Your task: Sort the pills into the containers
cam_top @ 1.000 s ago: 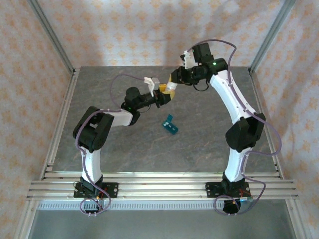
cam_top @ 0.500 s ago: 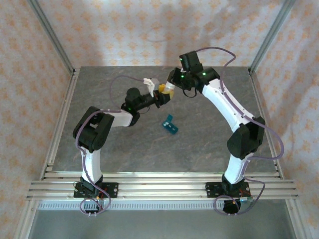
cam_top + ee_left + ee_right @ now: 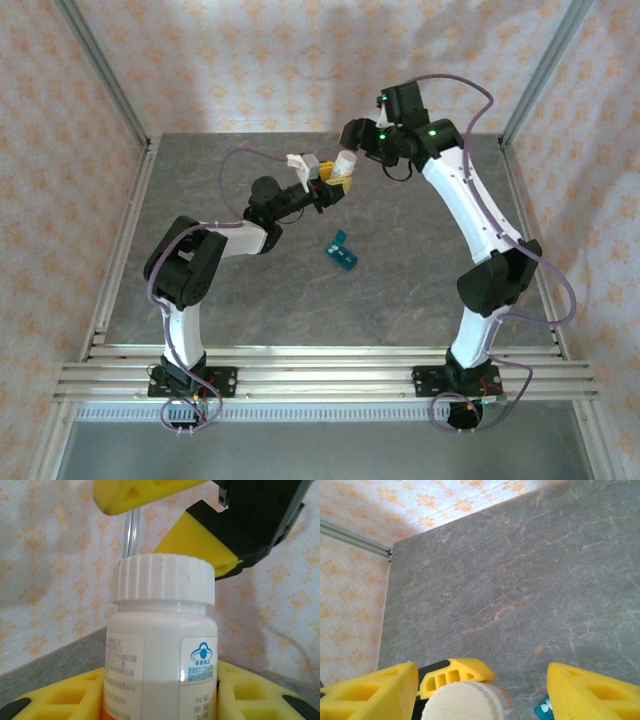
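Note:
A white pill bottle (image 3: 162, 645) with a ribbed white cap (image 3: 164, 579) stands upright above the table. My left gripper (image 3: 162, 676) is shut on its body, a yellow finger (image 3: 55, 695) on either side. In the top view the bottle (image 3: 344, 166) sits at the tip of the left gripper (image 3: 334, 186), and the right gripper (image 3: 352, 137) hangs just above and behind the cap. The right gripper (image 3: 481, 671) is open, straddling the cap (image 3: 465, 702) from above without touching it. The teal pill box (image 3: 343, 250) lies on the table, lid open, below the bottle.
The grey marble table (image 3: 400, 290) is fenced by aluminium rails (image 3: 120, 240) on the left and patterned walls behind. A corner of the pill box (image 3: 543, 710) peeks beside my right finger (image 3: 592, 692). Cables loop over both arms.
The right gripper, which was down over the bottle's cap, has lifted up and back, leaving the white cap exposed. The left arm still holds the bottle in the same place.

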Robot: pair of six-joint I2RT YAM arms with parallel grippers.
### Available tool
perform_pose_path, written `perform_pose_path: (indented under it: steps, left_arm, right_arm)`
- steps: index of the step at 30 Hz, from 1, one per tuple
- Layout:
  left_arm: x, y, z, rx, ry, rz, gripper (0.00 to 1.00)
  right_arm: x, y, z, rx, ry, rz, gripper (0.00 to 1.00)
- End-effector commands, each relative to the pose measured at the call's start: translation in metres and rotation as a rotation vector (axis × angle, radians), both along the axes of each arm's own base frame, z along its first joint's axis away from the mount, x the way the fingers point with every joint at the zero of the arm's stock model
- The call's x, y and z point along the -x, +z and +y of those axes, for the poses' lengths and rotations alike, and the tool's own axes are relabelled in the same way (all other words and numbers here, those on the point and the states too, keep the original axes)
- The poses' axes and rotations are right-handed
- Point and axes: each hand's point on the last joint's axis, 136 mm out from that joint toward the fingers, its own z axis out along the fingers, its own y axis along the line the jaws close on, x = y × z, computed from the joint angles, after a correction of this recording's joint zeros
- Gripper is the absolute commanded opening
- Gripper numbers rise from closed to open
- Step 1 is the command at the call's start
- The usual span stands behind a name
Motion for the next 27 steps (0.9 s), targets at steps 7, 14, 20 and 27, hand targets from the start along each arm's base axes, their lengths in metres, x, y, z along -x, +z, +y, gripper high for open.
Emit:
perform_pose_path:
  steps: [7,14,20,27]
  left_arm:
    - [0.017,0.045,-0.002,0.050,-0.058,-0.116,0.00]
    - [0.019,0.046,-0.003,0.053,-0.070,-0.111,0.00]
    - [0.020,0.049,-0.003,0.057,-0.075,-0.112,0.00]
    - [0.021,0.048,-0.003,0.057,-0.076,-0.109,0.00]
  right_arm:
    - [0.030,0.008,0.012,0.051,0.413,-0.105,0.73]
    - [0.029,-0.001,0.019,0.020,0.441,-0.064,0.69]
    - [0.027,-0.008,0.020,0.022,0.436,-0.046,0.65]
    - [0.023,-0.015,0.020,0.024,0.426,-0.027,0.56]
